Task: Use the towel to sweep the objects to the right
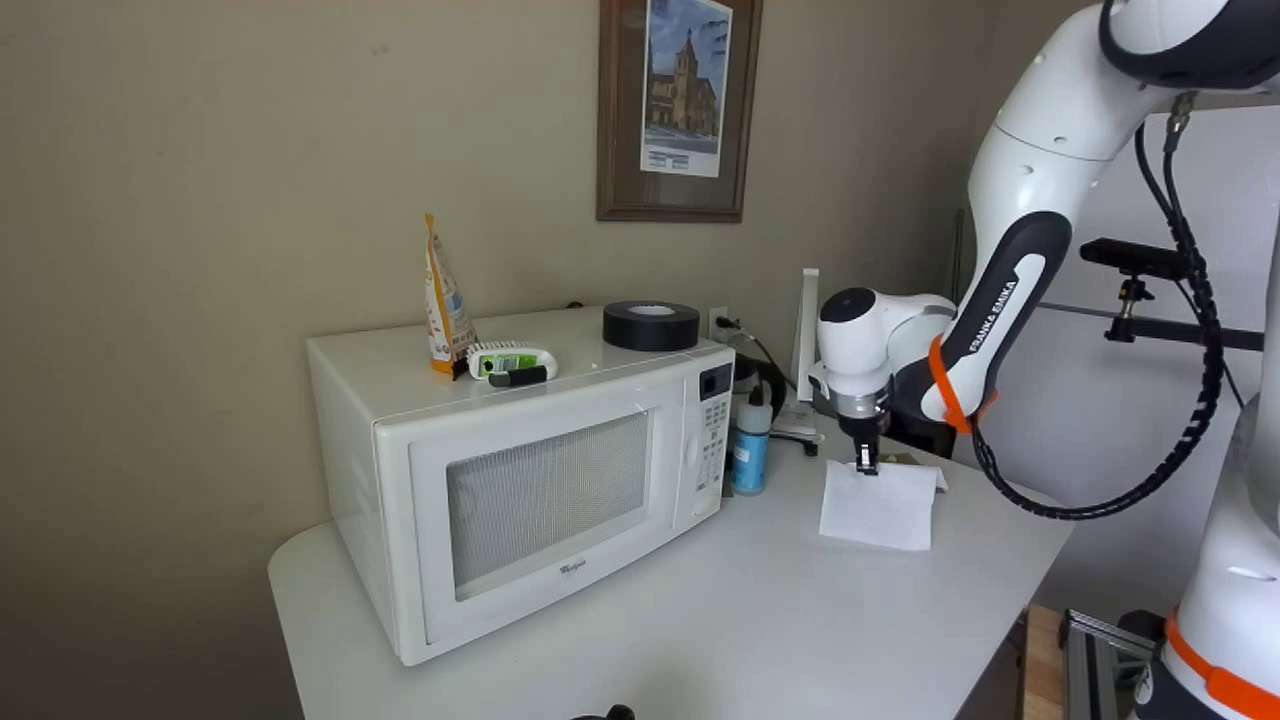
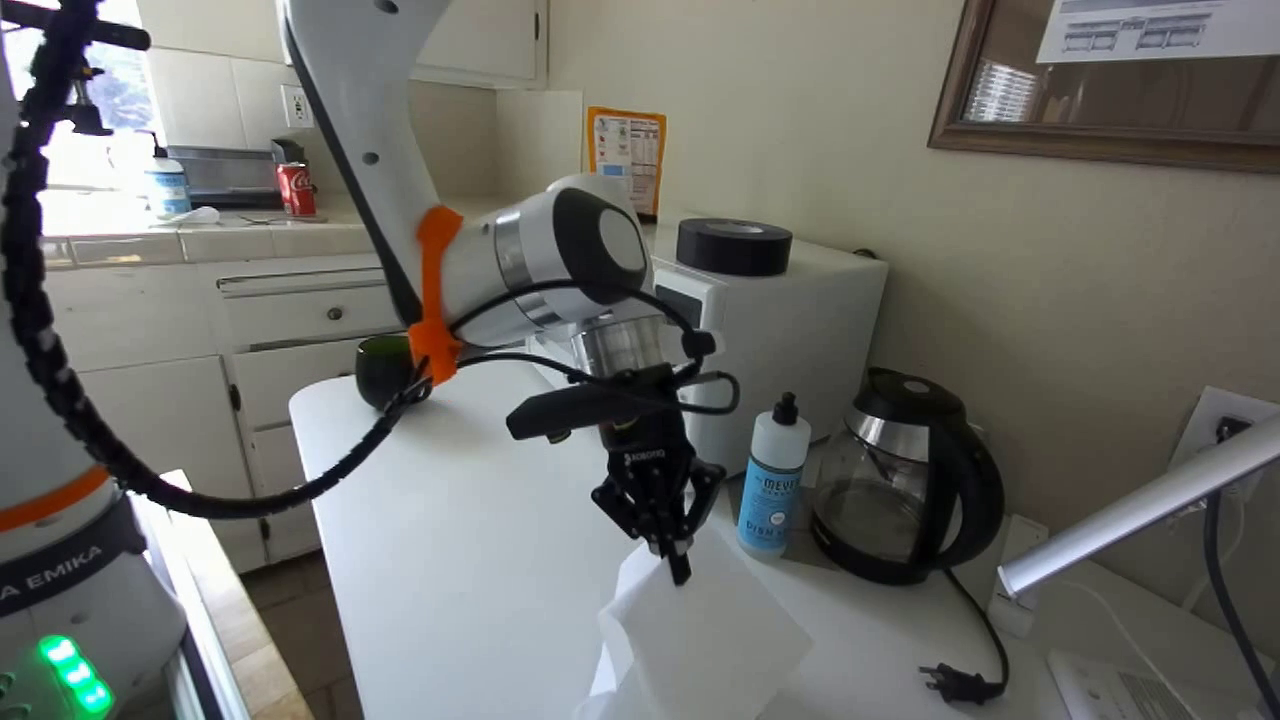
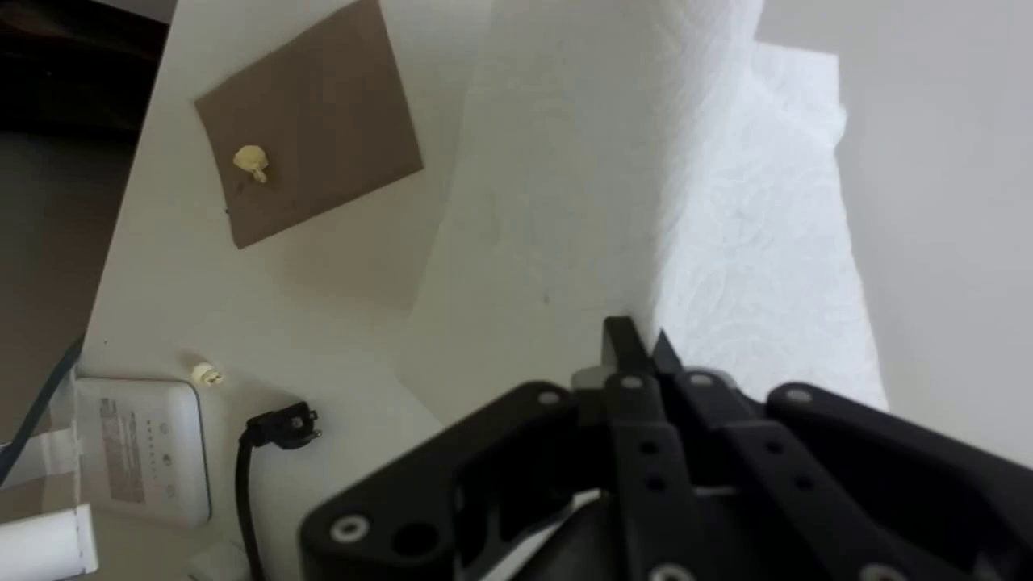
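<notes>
The towel (image 1: 880, 512) is a thin white sheet that hangs from my gripper (image 1: 867, 468) onto the table. It also shows in an exterior view (image 2: 720, 640) and in the wrist view (image 3: 775, 234), folded along a ridge that runs up from the fingertips. My gripper (image 3: 641, 343) is shut on the towel's edge, with the fingertips nearly together; it points down at the towel in an exterior view (image 2: 675, 568). In the wrist view a brown square (image 3: 323, 121) lies left of the towel with a small pale yellow piece (image 3: 252, 161) on it. Another pale yellow piece (image 3: 207, 374) lies nearer the plug.
A microwave (image 1: 550, 490) carries a black tape roll (image 1: 650, 327), a brush (image 1: 512, 362) and a bag (image 1: 445, 300). A blue soap bottle (image 2: 772, 480) and a glass kettle (image 2: 890, 490) stand beside it. A black plug (image 3: 284, 426) and a white box (image 3: 149, 452) lie near the table edge.
</notes>
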Controlling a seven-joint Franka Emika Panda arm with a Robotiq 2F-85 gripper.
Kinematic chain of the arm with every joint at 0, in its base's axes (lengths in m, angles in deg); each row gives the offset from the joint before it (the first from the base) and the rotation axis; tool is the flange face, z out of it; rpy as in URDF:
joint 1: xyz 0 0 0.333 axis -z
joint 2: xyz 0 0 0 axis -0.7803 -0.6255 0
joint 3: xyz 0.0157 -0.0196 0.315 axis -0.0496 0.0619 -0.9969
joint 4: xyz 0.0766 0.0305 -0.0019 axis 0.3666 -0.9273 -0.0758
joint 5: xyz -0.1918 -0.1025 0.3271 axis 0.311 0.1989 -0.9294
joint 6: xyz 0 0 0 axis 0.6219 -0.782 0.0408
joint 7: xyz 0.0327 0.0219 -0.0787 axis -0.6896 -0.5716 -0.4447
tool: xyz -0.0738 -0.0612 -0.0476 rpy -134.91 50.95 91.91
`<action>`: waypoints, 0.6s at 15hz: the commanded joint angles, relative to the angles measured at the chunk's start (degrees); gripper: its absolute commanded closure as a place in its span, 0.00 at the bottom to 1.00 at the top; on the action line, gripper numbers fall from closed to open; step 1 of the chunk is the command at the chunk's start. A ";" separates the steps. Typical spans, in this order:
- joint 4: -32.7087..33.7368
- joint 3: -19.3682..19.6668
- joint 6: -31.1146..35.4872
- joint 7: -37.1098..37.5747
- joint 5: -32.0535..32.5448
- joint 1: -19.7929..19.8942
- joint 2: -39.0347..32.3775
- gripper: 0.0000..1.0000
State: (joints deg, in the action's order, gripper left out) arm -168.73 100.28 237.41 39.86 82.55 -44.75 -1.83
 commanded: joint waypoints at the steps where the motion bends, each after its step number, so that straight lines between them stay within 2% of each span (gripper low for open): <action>1: -7.59 -5.66 -7.61 -1.48 2.59 2.01 14.62 1.00; 3: -10.52 -8.99 -8.58 -3.91 0.80 2.47 20.29 1.00; 5: -12.28 -10.96 -6.25 -7.65 -2.74 1.90 23.03 1.00; 7: -13.12 -11.51 -2.45 -12.33 -8.05 0.69 22.99 1.00; 9: -11.55 -11.24 2.99 -18.94 -15.95 -1.19 18.68 1.00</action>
State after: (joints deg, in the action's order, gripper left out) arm -180.31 88.85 234.49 29.09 75.23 -44.27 19.96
